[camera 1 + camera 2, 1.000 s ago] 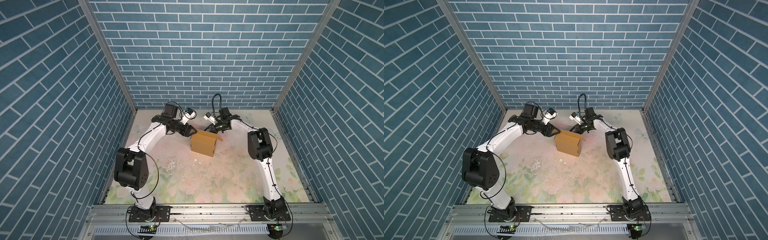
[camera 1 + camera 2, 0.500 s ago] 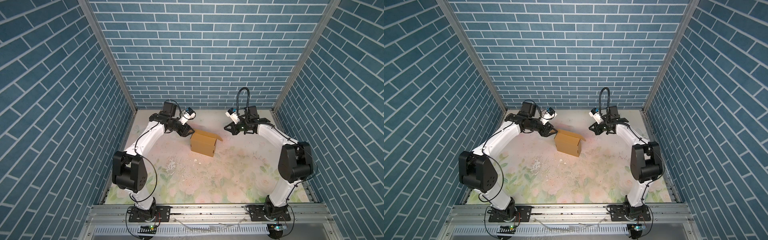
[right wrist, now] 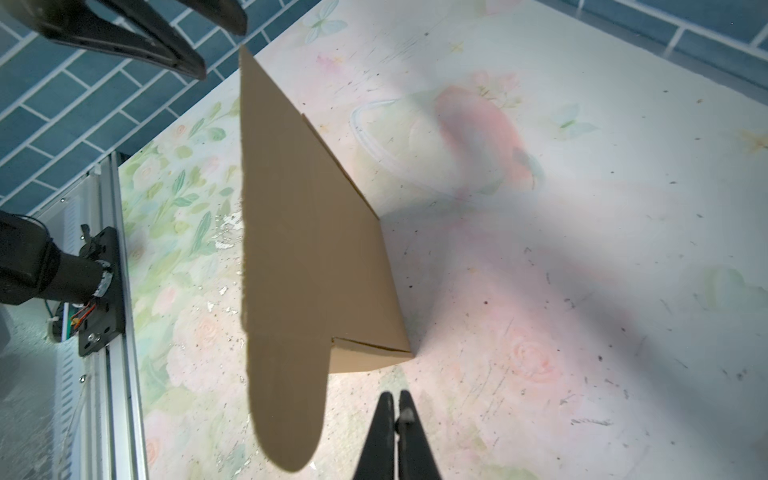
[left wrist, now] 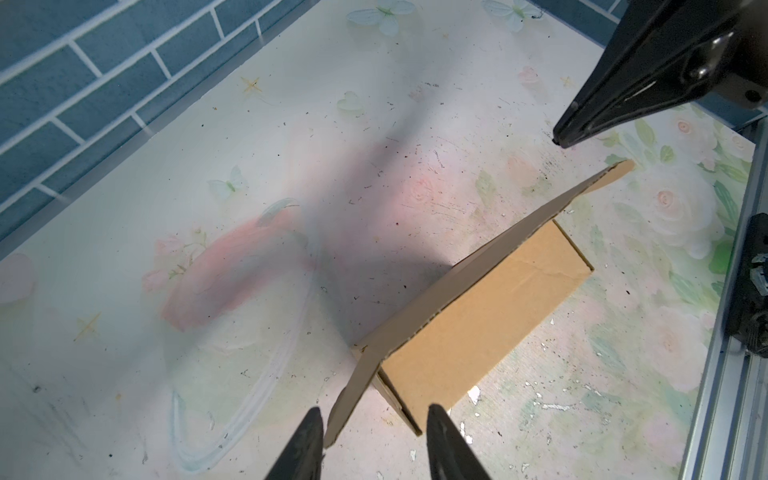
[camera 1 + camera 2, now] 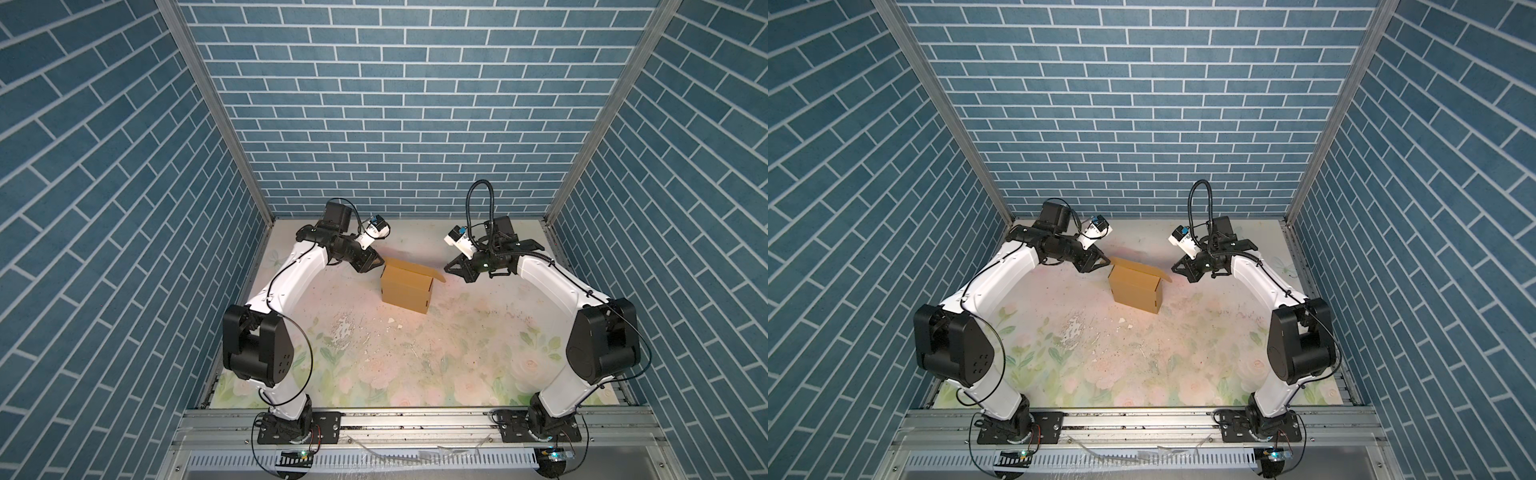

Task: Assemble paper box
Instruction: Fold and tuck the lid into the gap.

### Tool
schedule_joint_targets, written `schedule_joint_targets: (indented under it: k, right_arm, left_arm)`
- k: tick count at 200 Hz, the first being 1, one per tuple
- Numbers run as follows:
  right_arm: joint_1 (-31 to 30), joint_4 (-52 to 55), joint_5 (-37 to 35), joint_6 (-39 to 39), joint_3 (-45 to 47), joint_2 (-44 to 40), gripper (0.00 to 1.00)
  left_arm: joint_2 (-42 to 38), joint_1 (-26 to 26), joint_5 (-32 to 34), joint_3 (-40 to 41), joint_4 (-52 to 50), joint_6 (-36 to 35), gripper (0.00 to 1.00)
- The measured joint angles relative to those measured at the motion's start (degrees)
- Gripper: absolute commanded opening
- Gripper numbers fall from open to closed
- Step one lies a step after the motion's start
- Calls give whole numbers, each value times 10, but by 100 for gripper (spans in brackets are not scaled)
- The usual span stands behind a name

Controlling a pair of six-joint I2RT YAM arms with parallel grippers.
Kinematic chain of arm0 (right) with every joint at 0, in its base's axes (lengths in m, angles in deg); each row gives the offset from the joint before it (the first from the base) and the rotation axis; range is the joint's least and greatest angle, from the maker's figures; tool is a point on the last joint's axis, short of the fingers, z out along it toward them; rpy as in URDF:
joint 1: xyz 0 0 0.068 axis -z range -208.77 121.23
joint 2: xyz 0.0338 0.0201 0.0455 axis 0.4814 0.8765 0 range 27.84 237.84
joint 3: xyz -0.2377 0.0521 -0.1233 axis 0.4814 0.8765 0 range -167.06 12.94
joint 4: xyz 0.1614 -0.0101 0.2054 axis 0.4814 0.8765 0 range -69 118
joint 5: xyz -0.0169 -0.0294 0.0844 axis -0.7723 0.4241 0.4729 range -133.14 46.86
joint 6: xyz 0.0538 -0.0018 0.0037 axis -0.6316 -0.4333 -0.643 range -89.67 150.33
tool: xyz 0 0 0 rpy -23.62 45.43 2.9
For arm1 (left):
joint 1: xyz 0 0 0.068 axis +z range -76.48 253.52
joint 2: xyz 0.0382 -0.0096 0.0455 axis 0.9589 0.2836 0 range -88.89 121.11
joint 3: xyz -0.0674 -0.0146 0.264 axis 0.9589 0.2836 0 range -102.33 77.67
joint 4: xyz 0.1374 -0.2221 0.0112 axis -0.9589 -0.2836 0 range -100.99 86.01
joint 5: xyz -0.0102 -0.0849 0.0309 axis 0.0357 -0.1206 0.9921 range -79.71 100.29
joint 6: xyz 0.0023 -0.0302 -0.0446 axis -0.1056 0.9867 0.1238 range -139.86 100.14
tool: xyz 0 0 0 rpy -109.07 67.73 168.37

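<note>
Worn floral table mat [image 5: 415, 365], blue brick walls [image 5: 395, 104], aluminium rail [image 5: 415, 424]

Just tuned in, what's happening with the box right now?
The paper box stands on the table, folded up but with its lid flap raised. The left end effector is open, its fingers either side of the flap's corner, not clamped. The right end effector is shut and holds nothing, clear of the box.

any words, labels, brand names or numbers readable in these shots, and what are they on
No readable text in any view.
paper box: plain tan cardboard, no print on the sides shown.
table mat: flowers, butterflies and stars only, no words.
blue patch on the left arm's wrist camera: too small to tell whether it carries any marking.
</note>
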Motion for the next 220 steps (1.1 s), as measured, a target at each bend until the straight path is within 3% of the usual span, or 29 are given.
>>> schedule_joint_targets:
  k: [73, 167, 220]
  right_arm:
    - [-14, 16, 5, 3, 13, -2, 8]
    - [-36, 36, 1, 4, 21, -41, 8]
    - [-39, 45, -9, 3, 31, -66, 8]
  left_arm:
    - [33, -9, 21, -21, -3, 3, 43]
    - [6, -13, 34, 14, 6, 41, 34]
    - [3, -14, 35, 25, 14, 63, 23]
